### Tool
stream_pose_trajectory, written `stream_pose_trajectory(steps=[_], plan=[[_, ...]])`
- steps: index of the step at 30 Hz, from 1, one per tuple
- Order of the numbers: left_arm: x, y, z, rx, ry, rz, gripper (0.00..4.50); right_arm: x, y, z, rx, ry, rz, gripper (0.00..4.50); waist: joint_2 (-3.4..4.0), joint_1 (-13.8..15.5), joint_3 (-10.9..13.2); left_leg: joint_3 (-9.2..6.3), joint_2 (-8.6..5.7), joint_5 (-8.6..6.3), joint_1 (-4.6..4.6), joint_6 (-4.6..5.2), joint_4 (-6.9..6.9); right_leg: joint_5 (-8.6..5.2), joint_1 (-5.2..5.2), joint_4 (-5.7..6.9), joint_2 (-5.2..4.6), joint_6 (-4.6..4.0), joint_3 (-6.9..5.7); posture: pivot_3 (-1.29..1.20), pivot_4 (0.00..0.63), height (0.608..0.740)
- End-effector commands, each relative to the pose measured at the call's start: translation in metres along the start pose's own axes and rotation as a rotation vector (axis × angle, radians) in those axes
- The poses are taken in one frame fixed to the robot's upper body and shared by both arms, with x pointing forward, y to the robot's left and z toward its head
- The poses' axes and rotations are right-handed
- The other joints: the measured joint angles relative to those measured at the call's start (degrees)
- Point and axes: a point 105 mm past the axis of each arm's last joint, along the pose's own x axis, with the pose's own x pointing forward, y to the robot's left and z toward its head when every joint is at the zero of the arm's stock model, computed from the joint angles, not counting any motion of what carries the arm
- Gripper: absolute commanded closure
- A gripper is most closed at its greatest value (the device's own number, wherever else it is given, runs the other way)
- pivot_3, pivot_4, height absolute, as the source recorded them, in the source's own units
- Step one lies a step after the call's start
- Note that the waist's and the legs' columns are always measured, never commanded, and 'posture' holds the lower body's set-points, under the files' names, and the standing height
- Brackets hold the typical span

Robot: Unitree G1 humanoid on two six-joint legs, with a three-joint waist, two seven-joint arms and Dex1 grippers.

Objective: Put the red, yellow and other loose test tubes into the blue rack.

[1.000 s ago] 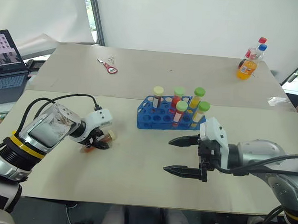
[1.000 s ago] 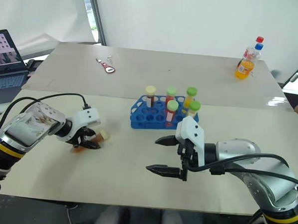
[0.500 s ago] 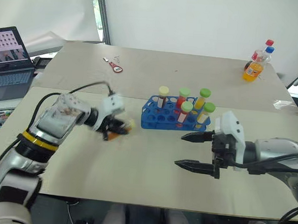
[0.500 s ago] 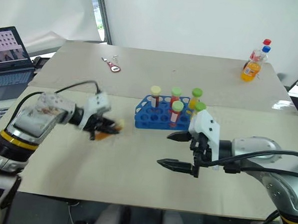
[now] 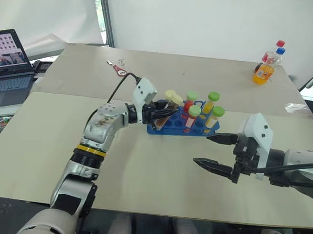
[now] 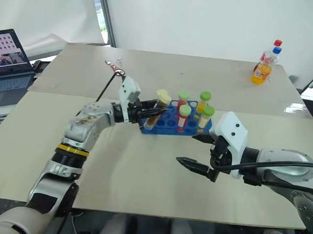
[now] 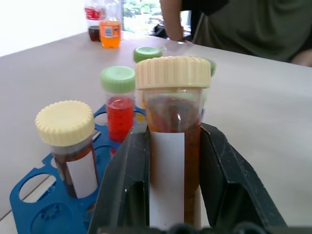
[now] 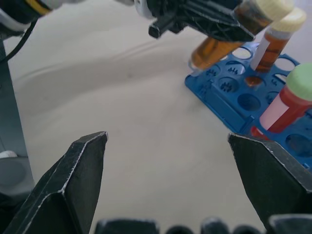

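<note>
Left end effector [image 5: 164, 111] grips amber tube [image 7: 173, 146] over blue rack [image 5: 166, 125].

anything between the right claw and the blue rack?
No. In the left eye view, bare table separates the open right claw from the blue rack; they are apart.

Bright, even daylight, soft faint shadows on the pale table [image 5: 158, 185], mild glare at its far right edge, sharp focus

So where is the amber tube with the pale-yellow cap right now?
The amber tube is clamped in the left hand, tilted over the left end of the blue rack, beside another pale-capped tube already standing there.
</note>
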Motion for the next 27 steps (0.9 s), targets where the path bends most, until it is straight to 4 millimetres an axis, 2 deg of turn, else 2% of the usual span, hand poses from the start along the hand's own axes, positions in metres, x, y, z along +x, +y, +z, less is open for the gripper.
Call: stream_pose_trajectory(steps=[1,10,17,27], plan=[[0.01,0.008,0.018,0.088,-0.086,0.037,3.64,-0.007,-0.003,0.008,-0.029,-0.011,-0.063,0.11,0.0,0.06,0.0,0.01,0.0,0.0,-0.01,0.0,0.0,0.01,0.0,-0.03,0.0,0.02,0.0,0.0,0.15,0.74],[0.033,0.004,0.017,0.067,-0.137,0.022,3.64,-0.017,0.003,0.001,0.01,0.018,-0.084,0.11,0.0,-0.03,0.0,-0.05,-0.03,-0.02,-0.06,0.03,0.0,0.04,0.01,-0.12,-0.03,0.07,0.0,0.0,0.15,0.74],[0.035,0.006,-0.003,0.058,-0.11,0.063,3.64,-0.019,0.004,-0.001,0.029,0.024,-0.1,0.11,0.0,-0.08,0.0,-0.07,-0.03,-0.02,-0.04,0.03,0.0,0.04,0.03,-0.11,-0.02,0.07,0.0,0.0,0.15,0.74],[0.034,0.006,-0.009,0.06,-0.181,0.155,3.64,-0.017,0.0,-0.004,0.044,0.014,-0.146,0.11,-0.01,0.0,-0.01,-0.08,-0.03,-0.01,-0.02,0.04,0.01,0.05,0.08,-0.12,-0.03,0.1,0.0,0.0,0.15,0.74]])
